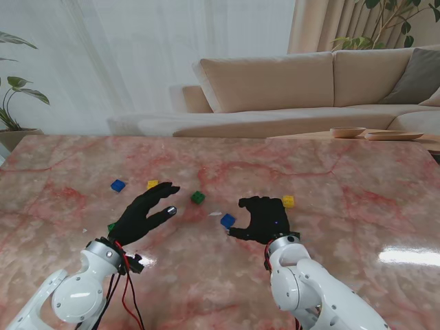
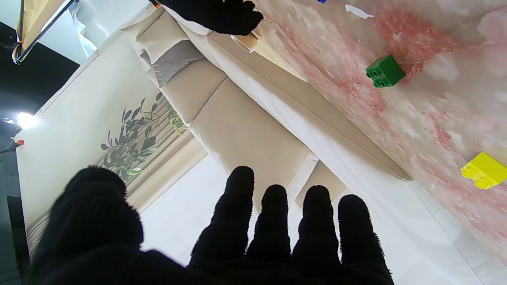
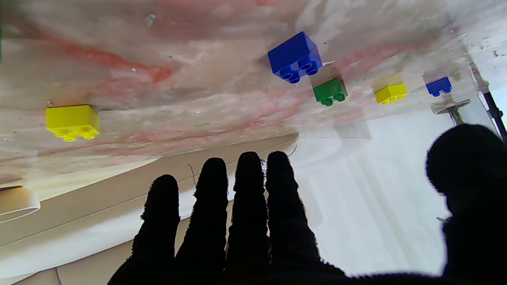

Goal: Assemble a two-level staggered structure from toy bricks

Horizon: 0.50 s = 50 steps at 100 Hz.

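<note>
Several small toy bricks lie loose on the pink marble table. A blue brick rests just left of my right hand, beside its thumb. A yellow brick sits just right of that hand. A green brick lies between the hands. Farther left are a yellow brick and another blue brick. My left hand hovers with fingers spread, holding nothing. The right hand is also open. No bricks are stacked.
A second green brick peeks out at the left edge of my left hand. A small white scrap lies near the blue brick. A beige sofa and a low side table with bowls stand beyond the table's far edge.
</note>
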Available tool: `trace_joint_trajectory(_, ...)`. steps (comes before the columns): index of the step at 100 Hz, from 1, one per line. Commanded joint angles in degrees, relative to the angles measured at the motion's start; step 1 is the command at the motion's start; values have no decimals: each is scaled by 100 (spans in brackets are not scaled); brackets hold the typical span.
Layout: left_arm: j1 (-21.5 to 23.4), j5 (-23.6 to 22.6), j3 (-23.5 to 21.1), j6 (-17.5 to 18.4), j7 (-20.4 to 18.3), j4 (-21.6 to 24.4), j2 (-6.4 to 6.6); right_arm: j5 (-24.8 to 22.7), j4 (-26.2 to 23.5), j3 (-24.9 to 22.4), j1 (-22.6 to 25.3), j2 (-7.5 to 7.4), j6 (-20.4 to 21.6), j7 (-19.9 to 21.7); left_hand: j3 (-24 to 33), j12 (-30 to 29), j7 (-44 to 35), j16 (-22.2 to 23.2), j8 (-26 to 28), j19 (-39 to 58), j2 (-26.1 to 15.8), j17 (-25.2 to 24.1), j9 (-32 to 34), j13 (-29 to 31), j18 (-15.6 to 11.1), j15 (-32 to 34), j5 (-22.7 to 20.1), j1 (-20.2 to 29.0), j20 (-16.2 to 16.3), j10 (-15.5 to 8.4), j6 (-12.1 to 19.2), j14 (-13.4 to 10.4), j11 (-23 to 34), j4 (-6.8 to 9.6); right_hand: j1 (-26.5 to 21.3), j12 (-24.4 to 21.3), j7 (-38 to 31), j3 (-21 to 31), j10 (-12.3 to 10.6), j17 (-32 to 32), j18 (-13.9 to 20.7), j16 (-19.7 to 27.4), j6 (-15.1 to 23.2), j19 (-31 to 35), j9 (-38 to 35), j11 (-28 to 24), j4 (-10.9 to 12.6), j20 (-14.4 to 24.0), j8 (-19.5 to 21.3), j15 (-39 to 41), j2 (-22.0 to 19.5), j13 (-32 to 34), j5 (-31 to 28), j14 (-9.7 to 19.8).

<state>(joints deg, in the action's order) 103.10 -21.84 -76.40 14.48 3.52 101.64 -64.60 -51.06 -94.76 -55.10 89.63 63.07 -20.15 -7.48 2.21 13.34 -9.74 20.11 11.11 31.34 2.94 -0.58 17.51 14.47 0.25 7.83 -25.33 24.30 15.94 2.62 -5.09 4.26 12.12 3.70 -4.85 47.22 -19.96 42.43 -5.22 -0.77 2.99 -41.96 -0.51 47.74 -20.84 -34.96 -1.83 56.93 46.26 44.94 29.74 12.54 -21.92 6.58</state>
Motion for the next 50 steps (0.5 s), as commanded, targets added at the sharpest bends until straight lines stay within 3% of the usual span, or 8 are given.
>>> trace_joint_trajectory(1,28,15,-2,10,-5,-28,-8,12,69,48,-54,41,-37,125,7,-48,45,-68,-64,-153,-209,-78,43,-187,-171,-109,-75,9,-32,-164,-37,-292,-76,58,254,88,69,122,-20,-124,126,-137,-63,-13,169,5,-93,199,89,-1,154,-221,29,54)
trace_joint_trajectory(16,34,26,-9,0,-11,-18,-8,81,177,305,-265,66,-312,178,9,-50,46,-70,-65,-165,-205,-78,30,-188,-184,-111,-68,16,-38,-81,-44,-290,-81,56,227,109,37,142,-3,-87,121,-154,-59,86,101,-21,-115,274,148,44,136,-158,-44,32)
trace_joint_trajectory(50,92,28,-91,-24,-50,20,-1,278,518,705,-715,94,-599,372,11,-49,48,-71,-66,-193,-203,-73,42,-192,-186,-113,-69,27,-53,-156,-51,-282,-76,51,155,118,1,121,-2,-155,132,-169,-10,159,143,-25,-155,299,245,85,109,-188,-97,43)
